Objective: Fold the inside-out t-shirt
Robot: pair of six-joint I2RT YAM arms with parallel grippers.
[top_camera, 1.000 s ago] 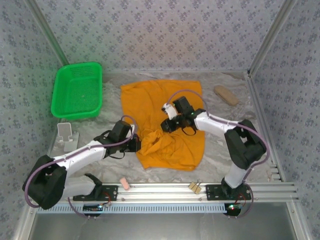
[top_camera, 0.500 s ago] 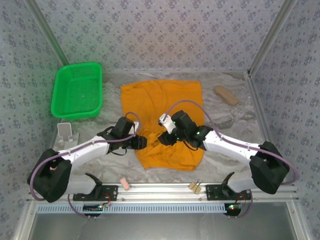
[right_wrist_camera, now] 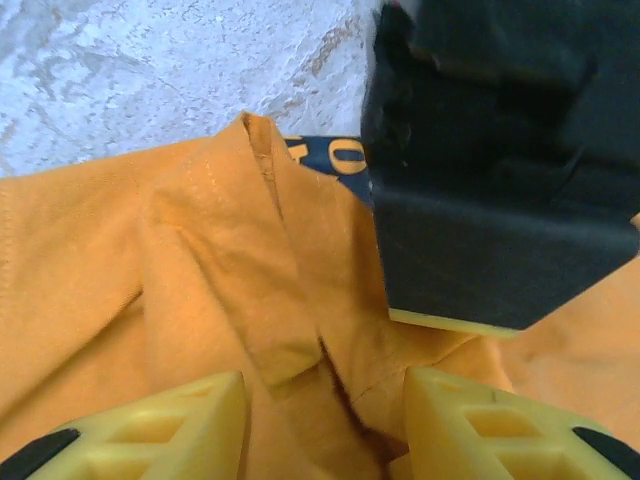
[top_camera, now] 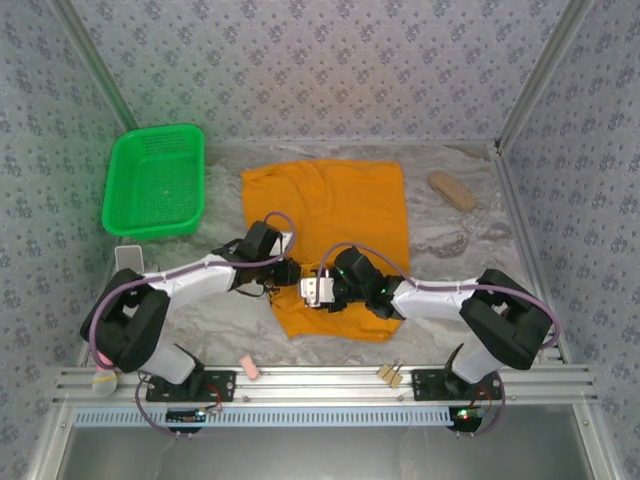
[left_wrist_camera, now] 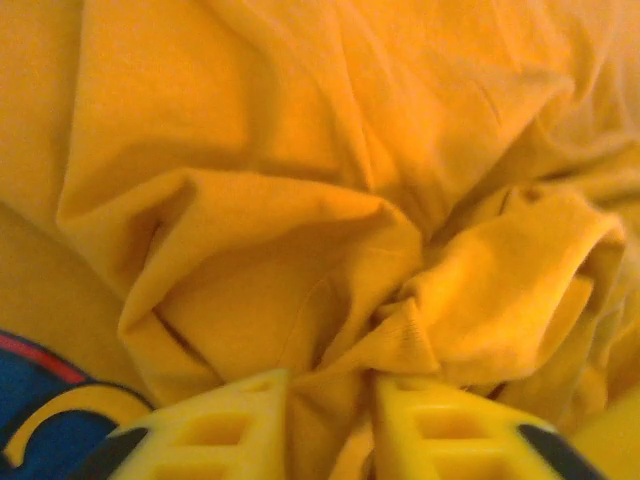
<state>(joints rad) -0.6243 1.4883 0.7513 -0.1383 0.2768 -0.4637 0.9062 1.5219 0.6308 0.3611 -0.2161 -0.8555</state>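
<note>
Light, limp cotton, the inside-out t-shirt (top_camera: 340,205) lies on the tabletop (top_camera: 460,250) right of the green basket (top_camera: 155,185) and will bunch unless taken by a hem or seam. The left end effector (left_wrist_camera: 330,385) pinches a gathered wad, and the right end effector (right_wrist_camera: 325,385) stands half-open astride a fold. From above, both arms hide part of the shirt.

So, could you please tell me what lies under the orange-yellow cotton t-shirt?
The pale marbled tabletop lies beneath the orange-yellow cotton t-shirt, showing around its edges. A dark blue print peeks from under a folded edge; the rest is covered by cloth.
</note>
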